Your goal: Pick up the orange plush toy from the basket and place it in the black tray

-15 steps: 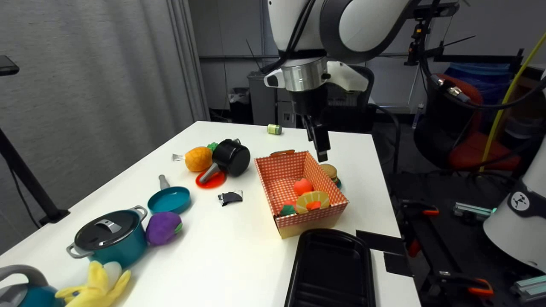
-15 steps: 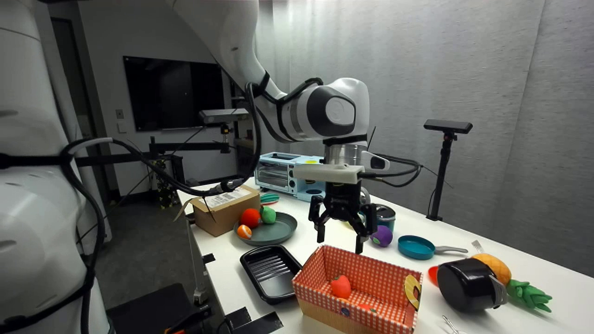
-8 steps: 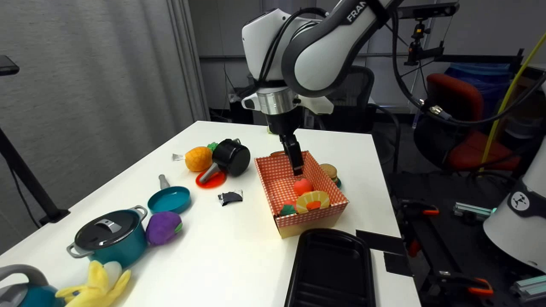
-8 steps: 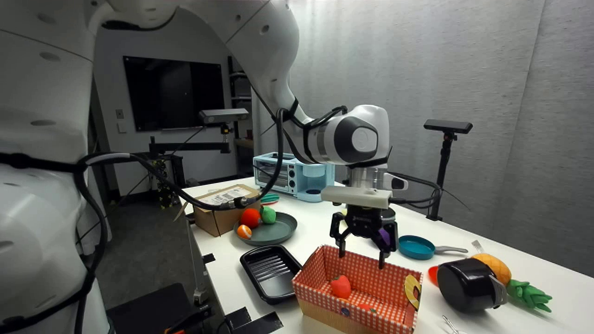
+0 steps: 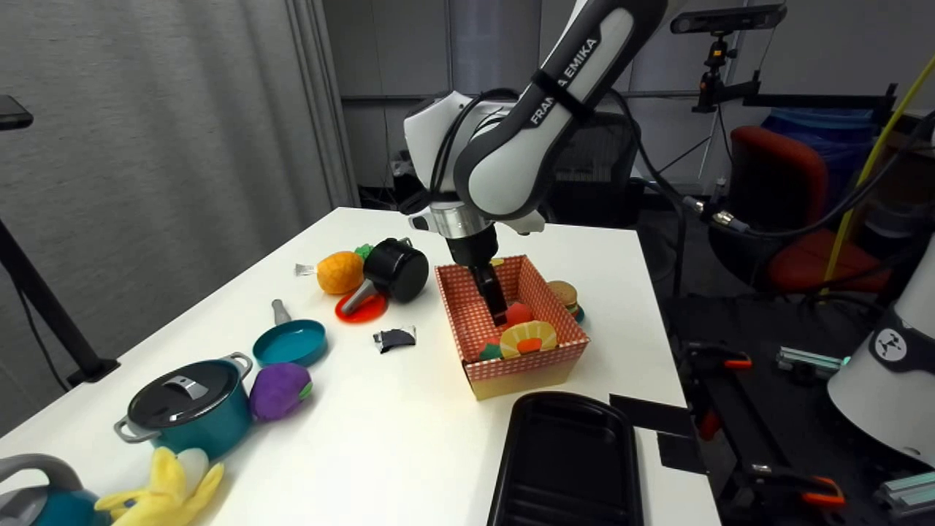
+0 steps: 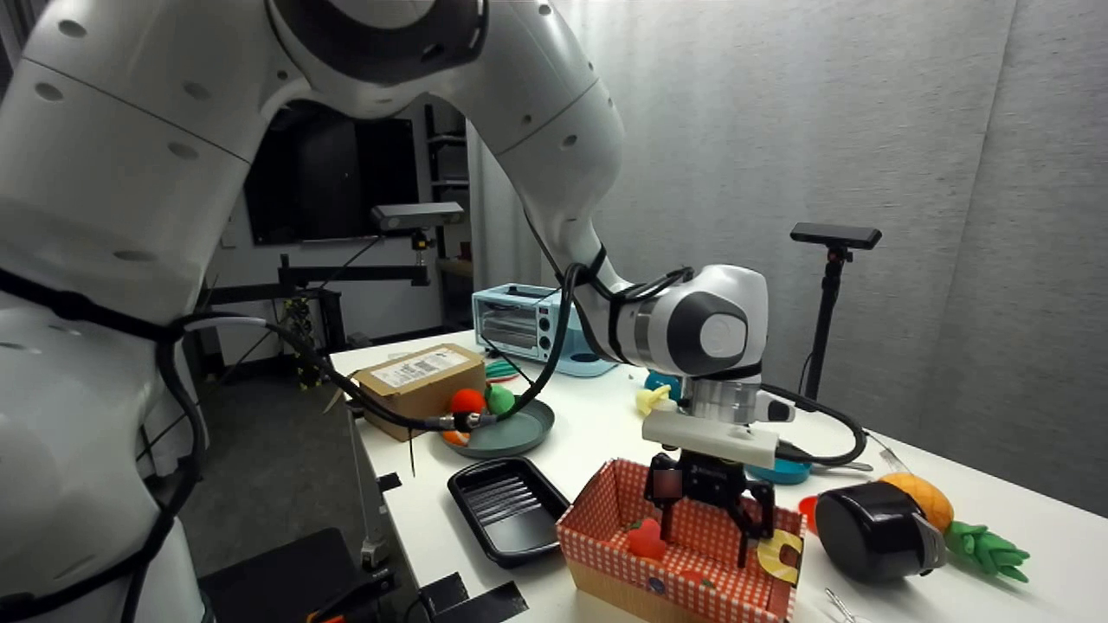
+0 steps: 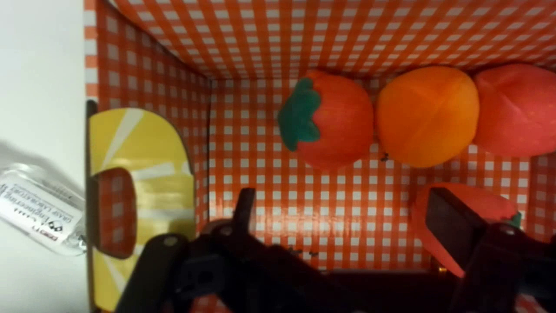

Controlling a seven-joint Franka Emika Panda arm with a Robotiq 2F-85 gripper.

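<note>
Gripper (image 7: 345,204) hung inside the basket (image 7: 304,39), jaws spread wide apart, clear of the orange plush toy (image 7: 428,117).

Glossy white arm (image 6: 554,130), black gripper (image 6: 704,538).
At upper left in an exterior view, grey round caps (image 6: 49,92) dot the arm; near top centre in an exterior view, a black strap (image 5: 561,95) crosses white-on-dark "FRANKA EMIKA" lettering (image 5: 581,58). Black cable (image 6: 568,320), silvery wrist collar (image 5: 459,220), round screw heads (image 7: 170,240) on the gripper.
</note>
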